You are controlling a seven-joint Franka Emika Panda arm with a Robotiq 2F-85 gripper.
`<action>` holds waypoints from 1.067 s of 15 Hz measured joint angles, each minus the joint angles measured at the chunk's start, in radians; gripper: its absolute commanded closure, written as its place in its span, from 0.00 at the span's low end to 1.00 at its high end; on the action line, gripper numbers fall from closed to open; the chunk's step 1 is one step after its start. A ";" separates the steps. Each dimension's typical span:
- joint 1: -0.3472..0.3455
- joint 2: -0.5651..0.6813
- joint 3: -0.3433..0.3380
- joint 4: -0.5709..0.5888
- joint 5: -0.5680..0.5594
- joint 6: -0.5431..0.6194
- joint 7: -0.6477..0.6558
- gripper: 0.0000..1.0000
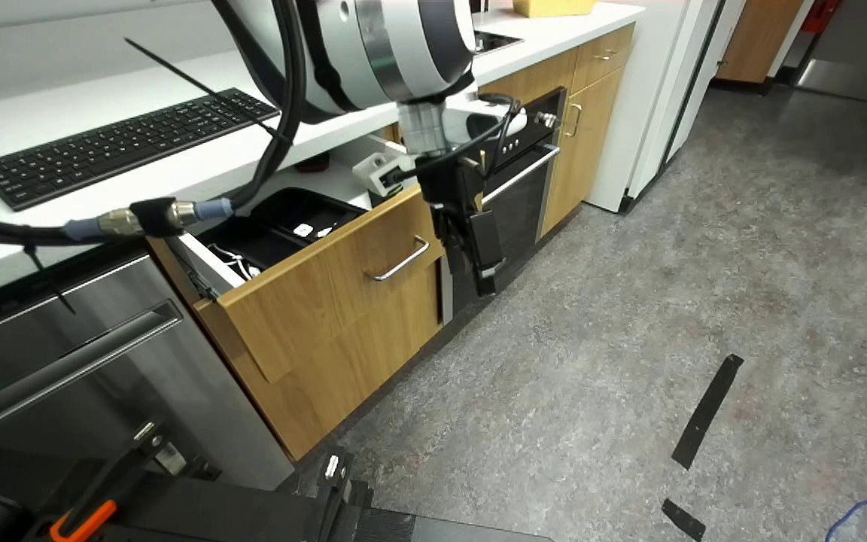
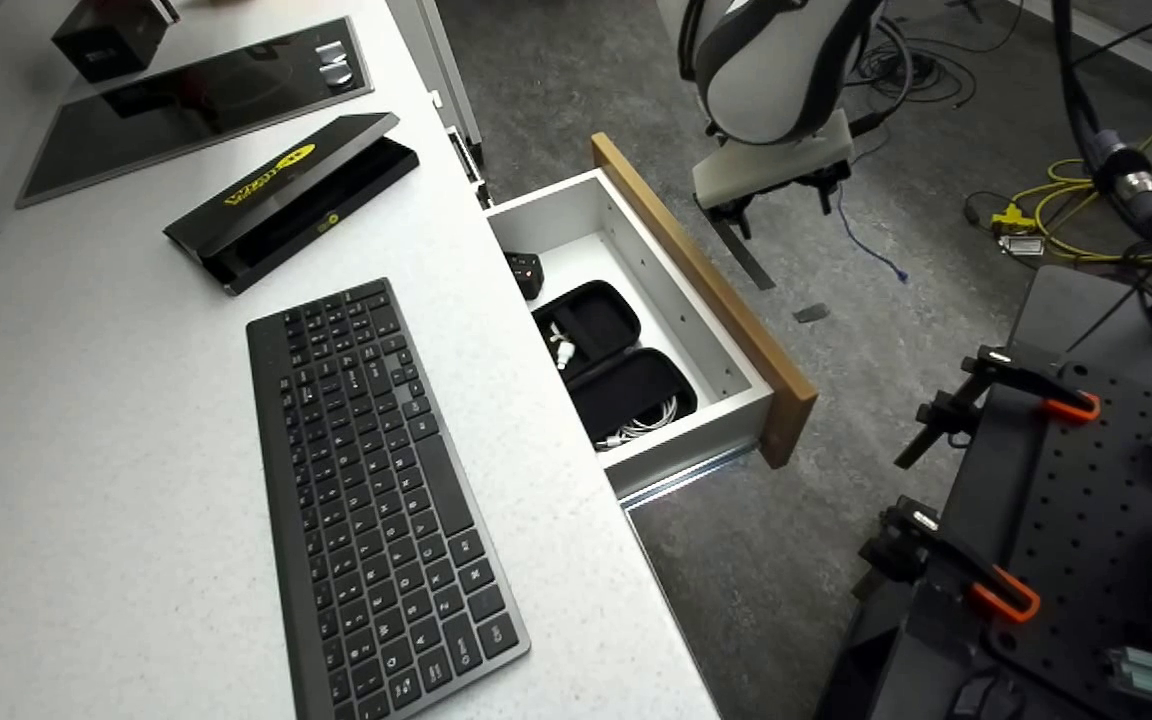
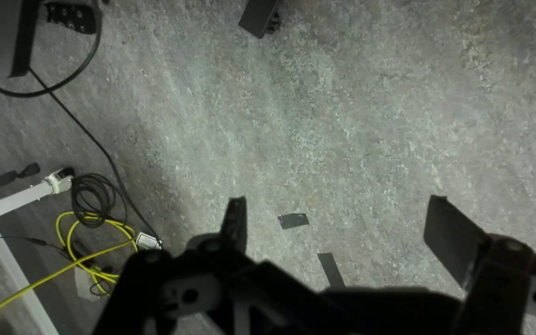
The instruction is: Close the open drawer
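Hanging on the floor side of the open drawer (image 1: 328, 301), the gripper (image 3: 337, 200) has its fingers (image 3: 454, 237) spread wide, with grey floor (image 3: 342, 139) showing between them in the wrist view. The drawer's sticking out from under the white counter (image 2: 166, 400), between the steel appliance (image 1: 177, 376) and the oven (image 1: 520, 207), and there's an open black case (image 2: 626, 385) with white cable (image 2: 658, 415) inside. Depth is tricky from these angles, so honestly can't tell how near the gripper is to the silver handle (image 1: 401, 263). A keyboard (image 2: 386, 500) lies on the counter nearby.
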 measured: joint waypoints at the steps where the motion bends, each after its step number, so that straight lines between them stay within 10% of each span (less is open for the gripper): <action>1: 0.013 0.039 -0.006 0.026 0.002 0.019 0.021 0.00; 9: 0.091 0.127 0.076 0.135 0.147 0.049 -0.046 0.00; 16: 0.169 0.223 0.193 0.371 0.311 -0.176 -0.142 0.00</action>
